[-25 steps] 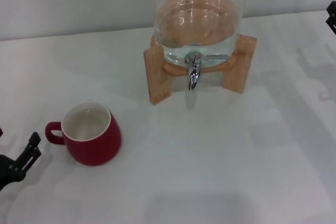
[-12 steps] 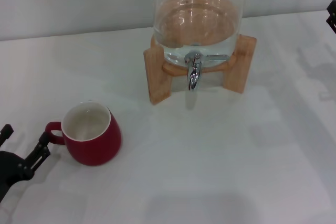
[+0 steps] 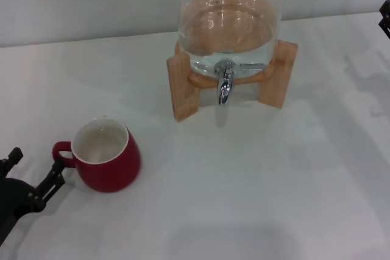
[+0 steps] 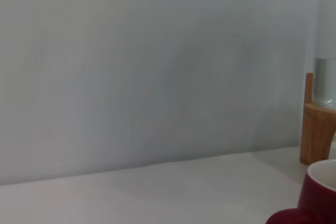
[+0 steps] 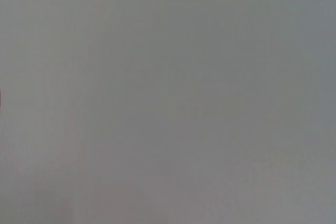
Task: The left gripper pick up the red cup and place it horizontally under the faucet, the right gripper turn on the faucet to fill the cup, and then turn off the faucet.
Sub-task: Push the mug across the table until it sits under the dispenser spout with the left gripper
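Head view: left claw closing in on the mug handle

Head view: at lower left the left gripper [image 3: 30,173] is spread wide, one finger just beside the handle of the red cup [image 3: 106,156], which stands upright and empty. The faucet [image 3: 225,83] sits upper centre, its lever out sideways, on a glass dispenser [image 3: 230,16] in a wooden stand [image 3: 184,86]. The right gripper [image 3: 384,17] is parked at the right edge; its state cannot be told. The step appears to be the approach; next it must reach the cup and pinch. The white table [image 3: 256,187] meets a pale wall.

Left wrist view: cup rim at lower right.

Right wrist view: blank grey.
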Available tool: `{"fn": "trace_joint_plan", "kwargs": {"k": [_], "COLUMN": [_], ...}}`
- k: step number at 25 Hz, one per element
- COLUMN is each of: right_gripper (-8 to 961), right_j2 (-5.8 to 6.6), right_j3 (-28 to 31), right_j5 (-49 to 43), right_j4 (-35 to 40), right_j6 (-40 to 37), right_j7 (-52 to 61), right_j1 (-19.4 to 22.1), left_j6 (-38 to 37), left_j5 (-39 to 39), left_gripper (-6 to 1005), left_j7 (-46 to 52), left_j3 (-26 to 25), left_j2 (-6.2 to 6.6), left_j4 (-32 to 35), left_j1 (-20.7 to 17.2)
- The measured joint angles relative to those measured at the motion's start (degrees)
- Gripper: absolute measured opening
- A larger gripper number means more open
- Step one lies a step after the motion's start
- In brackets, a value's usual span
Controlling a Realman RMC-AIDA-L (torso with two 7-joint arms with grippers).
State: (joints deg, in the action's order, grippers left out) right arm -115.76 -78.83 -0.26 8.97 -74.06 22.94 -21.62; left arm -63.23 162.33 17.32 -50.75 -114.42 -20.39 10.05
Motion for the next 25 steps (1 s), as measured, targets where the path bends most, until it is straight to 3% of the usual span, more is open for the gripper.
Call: {"fn": "trace_joint_plan", "kwargs": {"k": [17,25], "right_gripper": [809,809], "right_j2": [0.00,0.01], "right_j3": [-0.21,-0.54], "right_j5": [0.00,0.00], "right_j4": [0.00,0.00], "right_j6": [-0.12,-0.12], "right_j7": [0.00,0.00], "right_j1": [0.00,0.00], "left_j6": [0.43,0.48], "left_j5": [0.00,0.00], "left_gripper": [837,834], "left_j7": [0.39,1.31], "left_j3": [-0.05,0.43], "left_j2": [1.10,0.75], "left_j4": [0.15,2.50], "left_j1": [1.33,3.26]}}
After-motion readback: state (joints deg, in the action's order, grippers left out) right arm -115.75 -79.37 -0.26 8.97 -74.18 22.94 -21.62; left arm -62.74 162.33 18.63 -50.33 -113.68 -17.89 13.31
